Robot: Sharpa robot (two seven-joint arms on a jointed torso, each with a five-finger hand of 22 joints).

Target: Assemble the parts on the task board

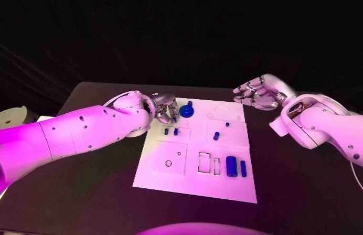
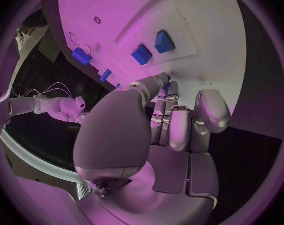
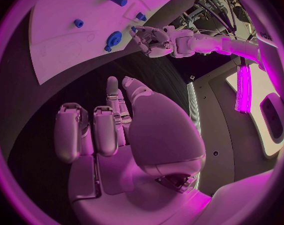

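The white task board [image 1: 198, 180] lies in the middle of the table. My left hand [image 1: 162, 112] hovers at its far left corner, just beside a round blue part [image 1: 187, 110]. In the left wrist view the left hand [image 2: 163, 130] has its thumb and fingers drawn together, with a sliver of a small blue part [image 2: 168, 80] pinched at the tips. Two small blue blocks [image 2: 142, 54] lie on the board [image 2: 204, 20] just beyond the fingers. My right hand [image 1: 257, 93] hangs off the board's far right corner, fingers curled in and holding nothing [image 3: 117, 130].
More blue parts lie on the board: a peg [image 1: 215, 136], a dot [image 1: 227, 124], and two pieces lying flat beside outlined slots [image 1: 205, 162]. Black table [image 1: 91, 193] surrounds the board. A pale object [image 1: 11, 117] sits at the left edge.
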